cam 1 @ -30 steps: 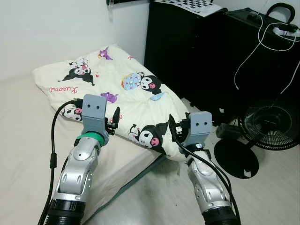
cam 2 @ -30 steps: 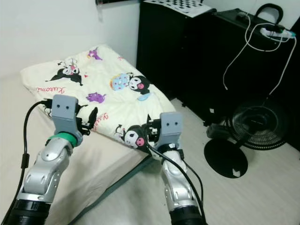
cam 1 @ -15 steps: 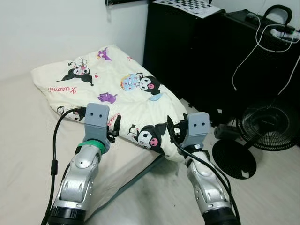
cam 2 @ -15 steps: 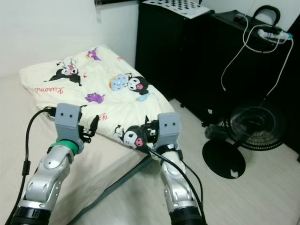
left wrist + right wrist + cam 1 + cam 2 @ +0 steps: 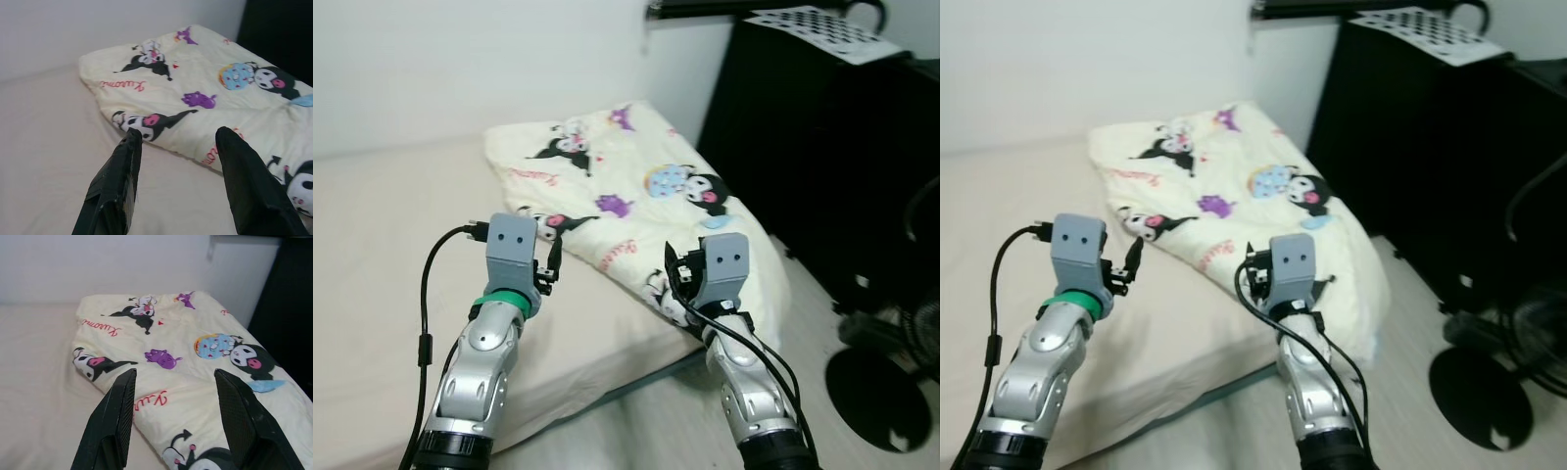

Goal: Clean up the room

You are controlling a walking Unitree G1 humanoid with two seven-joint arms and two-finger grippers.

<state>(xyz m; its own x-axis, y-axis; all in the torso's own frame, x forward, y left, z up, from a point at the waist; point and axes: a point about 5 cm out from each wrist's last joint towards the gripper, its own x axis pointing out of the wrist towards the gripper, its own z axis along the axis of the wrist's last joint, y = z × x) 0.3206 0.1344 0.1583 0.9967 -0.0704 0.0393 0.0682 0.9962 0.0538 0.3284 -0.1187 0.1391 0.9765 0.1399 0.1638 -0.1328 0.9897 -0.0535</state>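
1. Left gripper (image 5: 176, 181): jaws spread wide and empty, hovering above the mattress (image 5: 372, 294); the near folded edge of the blanket (image 5: 195, 98) lies just beyond the fingertips (image 5: 131, 139), at about 12 o'clock in the wrist view.
2. Right gripper (image 5: 173, 416): jaws likewise released, nothing between them, poised over the blanket where it drapes toward the bed's corner; the printed cartoon figures lie from 11 to 1 o'clock ahead of it.
3. Blanket: cream, folded, lying on the bed's far right portion, at 1 o'clock from the left gripper in the head views, with one side hanging over the bed's edge toward the floor (image 5: 862, 431).
4. Surroundings: a black cabinet (image 5: 822, 147) stands at 2 o'clock, a fan base (image 5: 1484, 392) at 4 o'clock.
5. Judged step: turning left, away from the blanket. To grasp the blanket well, lower each gripper onto a fold edge, not flat cloth, pinch several layers together, and take the two holds well apart so the cloth lifts evenly.
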